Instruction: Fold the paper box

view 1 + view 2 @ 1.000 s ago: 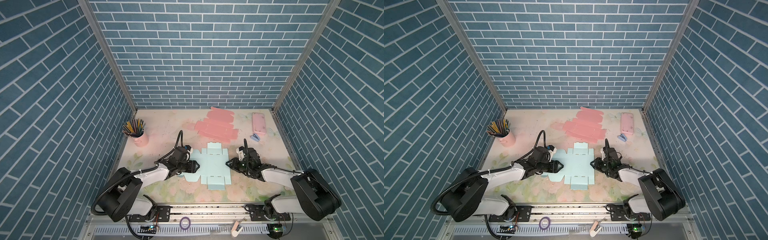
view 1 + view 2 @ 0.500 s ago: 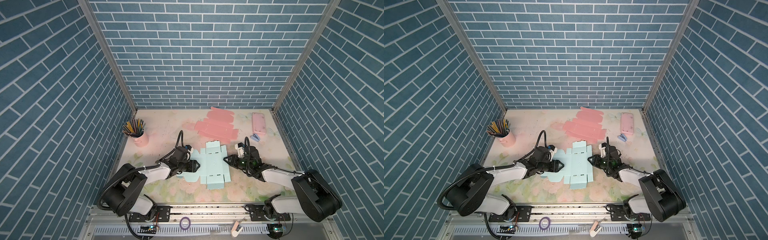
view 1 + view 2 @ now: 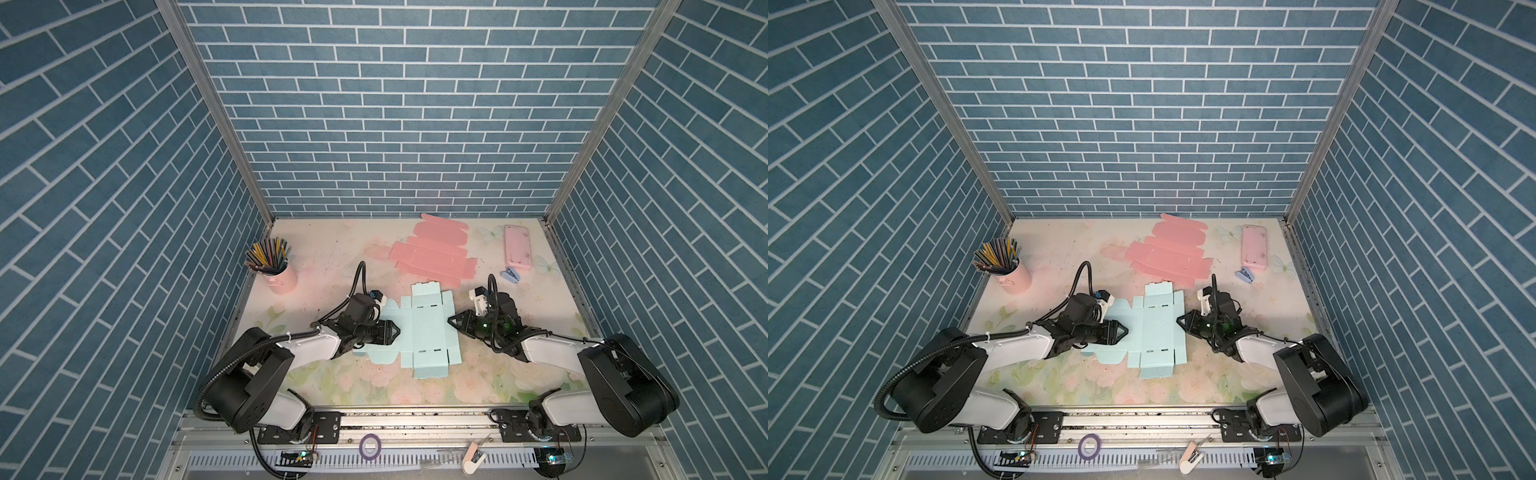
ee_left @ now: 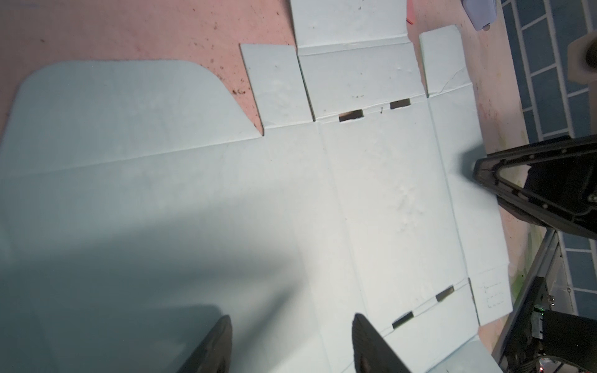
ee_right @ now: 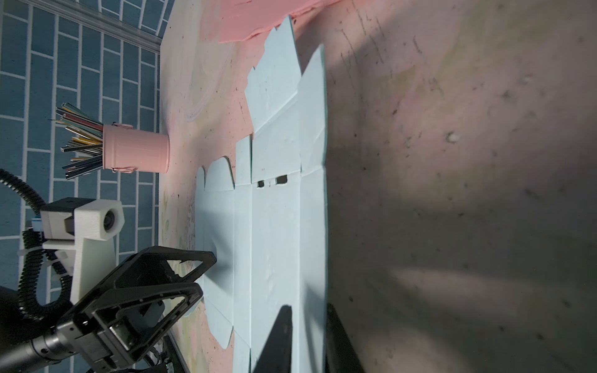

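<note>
The right fingers (image 5: 274,348) are a little apart at the 3 o'clock edge of the paper box (image 3: 430,328). The left fingers (image 4: 213,352) stand wide apart at 9 o'clock. It lies flat, unfolded, pale blue, in the middle of the worktop (image 3: 332,257).

the right gripper (image 3: 451,321) has slid in to the blue paper box (image 3: 432,328). the sheet's near edge now lies between its jaws, which have narrowed.
</note>
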